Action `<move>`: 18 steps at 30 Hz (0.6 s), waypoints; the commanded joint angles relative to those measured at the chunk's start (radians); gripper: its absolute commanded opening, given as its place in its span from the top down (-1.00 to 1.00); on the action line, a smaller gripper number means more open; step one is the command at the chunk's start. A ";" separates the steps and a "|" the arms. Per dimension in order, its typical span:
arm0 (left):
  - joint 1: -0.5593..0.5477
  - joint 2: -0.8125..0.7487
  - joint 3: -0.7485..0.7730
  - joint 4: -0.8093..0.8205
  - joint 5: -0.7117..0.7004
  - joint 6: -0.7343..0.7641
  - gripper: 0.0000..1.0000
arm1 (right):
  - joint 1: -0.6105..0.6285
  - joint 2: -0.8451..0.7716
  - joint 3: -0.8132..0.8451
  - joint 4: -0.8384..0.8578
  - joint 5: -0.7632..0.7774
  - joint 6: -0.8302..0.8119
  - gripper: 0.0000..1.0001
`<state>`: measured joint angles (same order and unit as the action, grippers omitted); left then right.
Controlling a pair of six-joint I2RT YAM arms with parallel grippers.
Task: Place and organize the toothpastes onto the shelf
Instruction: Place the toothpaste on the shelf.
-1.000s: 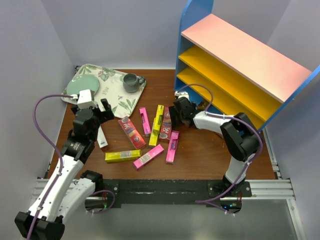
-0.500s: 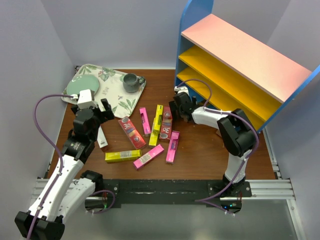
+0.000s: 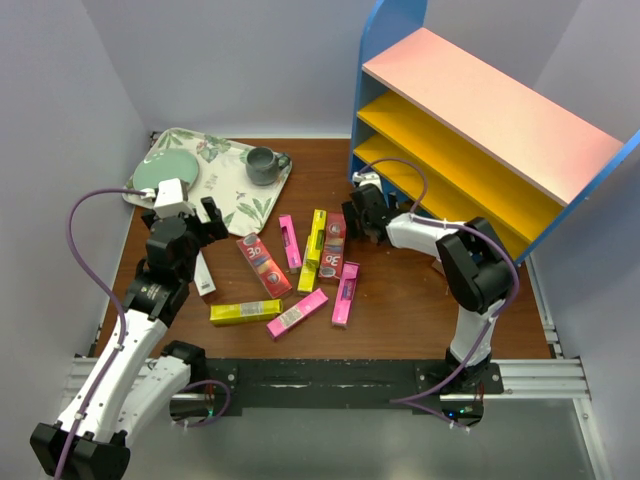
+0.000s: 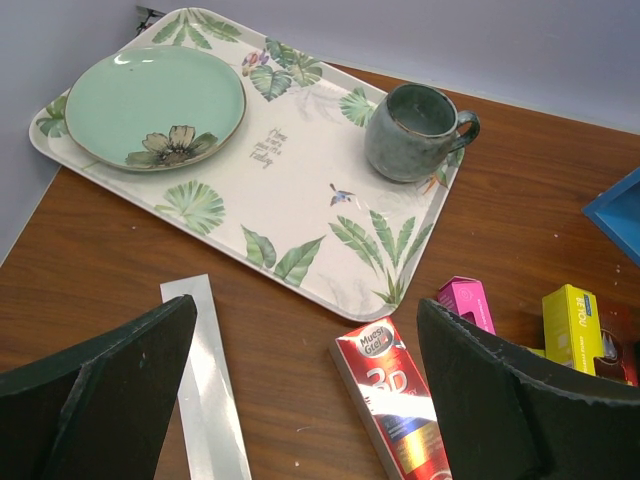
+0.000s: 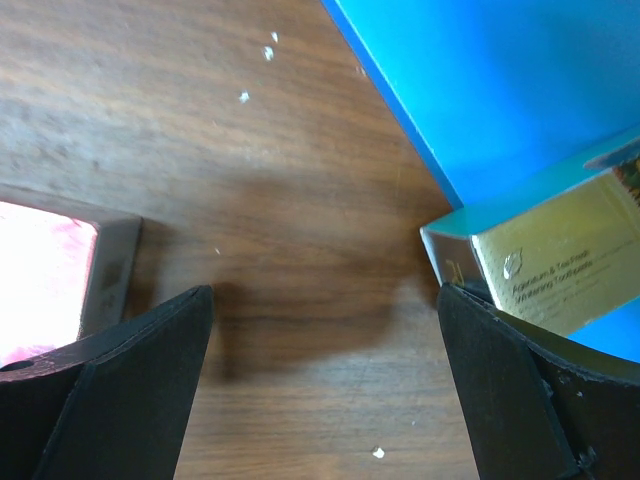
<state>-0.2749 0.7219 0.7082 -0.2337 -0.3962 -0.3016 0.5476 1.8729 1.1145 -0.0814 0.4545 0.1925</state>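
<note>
Several toothpastes lie loose on the wooden table: a red carton (image 3: 263, 265), pink cartons (image 3: 290, 241) (image 3: 344, 293) (image 3: 297, 313), yellow ones (image 3: 313, 250) (image 3: 245, 312), a dark red one (image 3: 333, 245) and a white one (image 3: 203, 275). My left gripper (image 3: 200, 222) is open and empty, hovering over the white carton (image 4: 210, 390) and the red carton (image 4: 400, 410). My right gripper (image 3: 357, 213) is open and empty, low over bare table (image 5: 320, 400) at the foot of the shelf (image 3: 490, 110). A teal and gold carton (image 5: 560, 260) lies by its right finger, against the blue side panel (image 5: 500, 90). The dark red carton (image 5: 40, 270) lies by its left finger.
A floral tray (image 3: 235, 195) at the back left holds a green plate (image 4: 150, 105) and a grey mug (image 4: 415, 130). The shelf fills the back right, its yellow boards (image 3: 450, 160) facing the table. Grey walls close both sides.
My right gripper has moved a little back toward the foot of the shelf, away from the dark red carton. The left arm and the cartons have not moved.
</note>
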 commanded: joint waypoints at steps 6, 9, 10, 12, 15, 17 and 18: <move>0.008 -0.007 0.002 0.025 0.003 0.021 -0.94 | -0.014 -0.070 -0.031 0.009 0.059 0.045 -0.97; 0.008 -0.009 0.002 0.024 0.003 0.021 -0.94 | -0.023 -0.075 -0.036 0.009 0.069 0.061 -0.97; 0.008 -0.010 0.002 0.025 0.003 0.021 -0.94 | -0.025 -0.075 -0.035 0.006 0.081 0.065 -0.97; 0.008 -0.012 0.002 0.024 0.002 0.021 -0.94 | -0.031 -0.080 -0.033 -0.004 0.090 0.079 -0.97; 0.009 -0.012 0.002 0.025 0.002 0.021 -0.94 | -0.034 -0.090 -0.041 0.002 0.087 0.078 -0.97; 0.009 -0.010 0.002 0.024 0.002 0.021 -0.94 | -0.032 -0.093 -0.042 0.002 0.084 0.076 -0.97; 0.009 -0.012 0.002 0.025 0.002 0.021 -0.94 | -0.032 -0.095 -0.042 0.000 0.088 0.074 -0.97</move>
<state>-0.2749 0.7197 0.7082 -0.2337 -0.3962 -0.2951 0.5205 1.8290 1.0775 -0.0910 0.5064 0.2508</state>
